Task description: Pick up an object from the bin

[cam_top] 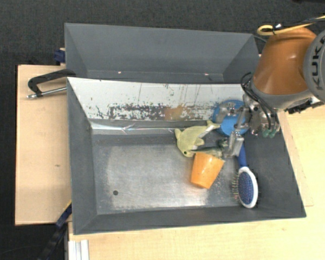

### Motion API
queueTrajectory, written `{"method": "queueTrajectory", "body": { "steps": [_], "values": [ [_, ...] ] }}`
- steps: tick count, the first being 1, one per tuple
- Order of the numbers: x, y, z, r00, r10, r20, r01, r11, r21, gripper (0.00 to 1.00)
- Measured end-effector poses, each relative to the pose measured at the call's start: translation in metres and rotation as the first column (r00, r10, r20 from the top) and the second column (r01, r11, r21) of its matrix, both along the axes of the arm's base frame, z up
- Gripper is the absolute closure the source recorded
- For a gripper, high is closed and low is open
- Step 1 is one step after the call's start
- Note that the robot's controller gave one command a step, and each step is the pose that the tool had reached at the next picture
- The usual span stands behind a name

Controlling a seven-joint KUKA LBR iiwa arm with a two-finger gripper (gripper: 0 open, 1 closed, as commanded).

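probably approach step: gripper [233, 142] near orange cup [206, 170], grip state can't tell; next, centre on 1 thing, close.

Grey metal bin [141, 172]: orange cup [207, 170], blue-white brush [247, 187], pale yellow floppy thing [190, 139] clustered at floor's right.

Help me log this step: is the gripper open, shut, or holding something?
Gripper: cannot be told. It sits at the right of the bin, by the orange cup, the yellow toy and the blue brush.
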State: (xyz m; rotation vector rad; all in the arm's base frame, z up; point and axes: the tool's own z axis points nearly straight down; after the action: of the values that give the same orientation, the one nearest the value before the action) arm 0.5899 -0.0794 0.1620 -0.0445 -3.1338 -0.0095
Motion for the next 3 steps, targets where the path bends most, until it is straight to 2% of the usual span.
{"method": "queueTrajectory", "body": {
  "steps": [1, 2, 3],
  "values": [
    [-0.0407, 0.0221, -0.0729, 0.975, 0.221, 0.002, -0.221, 0.975, -0.003, 0.0],
    [-0.0385, 0.0216, -0.0702, 0.975, 0.221, 0.009, -0.221, 0.975, -0.006, 1.0],
    [-0.0387, 0.0214, -0.0705, 0.975, 0.221, 0.008, -0.221, 0.975, -0.006, 0.0]
  ]
}}
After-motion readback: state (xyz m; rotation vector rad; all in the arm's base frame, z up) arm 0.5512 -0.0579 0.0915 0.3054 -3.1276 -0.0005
